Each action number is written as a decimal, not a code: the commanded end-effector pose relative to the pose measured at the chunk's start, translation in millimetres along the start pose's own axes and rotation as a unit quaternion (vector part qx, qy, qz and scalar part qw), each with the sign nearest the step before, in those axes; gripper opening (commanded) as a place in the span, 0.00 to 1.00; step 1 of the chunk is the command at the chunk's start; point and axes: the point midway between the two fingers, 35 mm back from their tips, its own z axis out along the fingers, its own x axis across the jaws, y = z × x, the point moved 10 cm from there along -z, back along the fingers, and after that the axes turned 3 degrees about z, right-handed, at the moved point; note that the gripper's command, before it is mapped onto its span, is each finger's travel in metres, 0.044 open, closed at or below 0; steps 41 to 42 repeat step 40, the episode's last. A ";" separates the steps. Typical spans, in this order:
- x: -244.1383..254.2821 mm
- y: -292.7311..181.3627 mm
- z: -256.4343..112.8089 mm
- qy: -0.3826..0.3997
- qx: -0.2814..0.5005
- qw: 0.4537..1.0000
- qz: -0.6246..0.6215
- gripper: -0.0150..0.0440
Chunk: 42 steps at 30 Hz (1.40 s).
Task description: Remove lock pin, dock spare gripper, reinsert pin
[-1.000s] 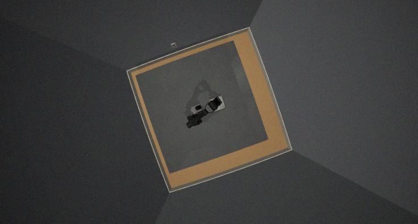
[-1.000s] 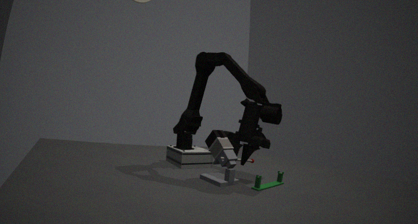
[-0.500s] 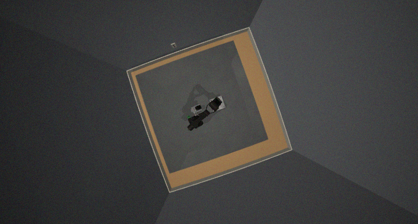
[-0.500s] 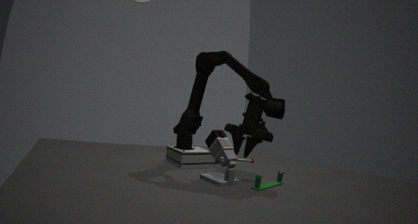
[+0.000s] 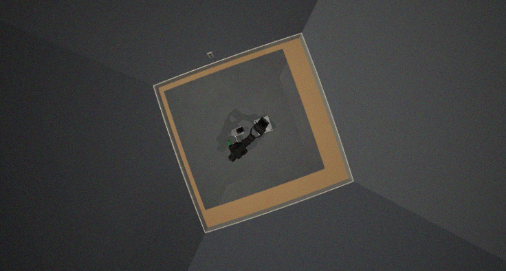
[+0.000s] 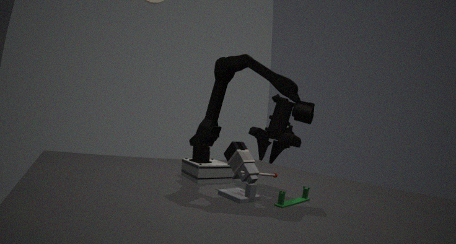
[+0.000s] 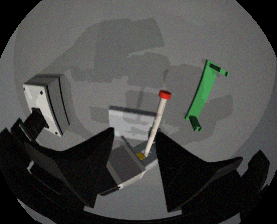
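The lock pin (image 6: 267, 174) (image 7: 156, 122), pale with a red head, sticks out sideways from the tilted grey body (image 6: 241, 160) on the mount. That body has a dark block at its upper end. The mount's grey base plate (image 6: 227, 194) lies flat below, with a short post. A yellow spot (image 7: 140, 156) shows by the pin's inner end in the wrist view. My gripper (image 6: 266, 161) (image 7: 135, 134) is partly open and empty, its fingertips above the pin and apart from it. I cannot make out a separate spare gripper, or whether the tilted body includes it.
A green stand (image 5: 229, 142) (image 6: 291, 202) (image 7: 203, 95) with two notched posts lies beside the mount, nothing on it. The arm's pale base box (image 6: 213, 174) (image 7: 46, 110) is behind the mount. The arm arches high over from it. Broad shadows cross the floor around the mount.
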 end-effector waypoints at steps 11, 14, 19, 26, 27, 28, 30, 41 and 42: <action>2.8 6.9 -15.6 0.005 0.006 1.000 -0.005 0.73; 2.8 6.9 -15.6 0.005 0.006 1.000 -0.005 0.86; 2.8 6.9 -15.6 0.005 0.006 1.000 -0.005 1.00; 2.8 6.9 -15.6 0.005 0.006 1.000 -0.005 1.00; 2.8 6.9 -15.6 0.005 0.006 1.000 -0.005 1.00; 2.8 6.9 -15.6 0.005 0.006 1.000 -0.005 1.00; 2.8 6.9 -15.6 0.005 0.006 1.000 -0.005 1.00; 2.8 6.9 -15.6 0.005 0.006 1.000 -0.005 1.00; 2.8 6.9 -15.6 0.005 0.006 1.000 -0.005 1.00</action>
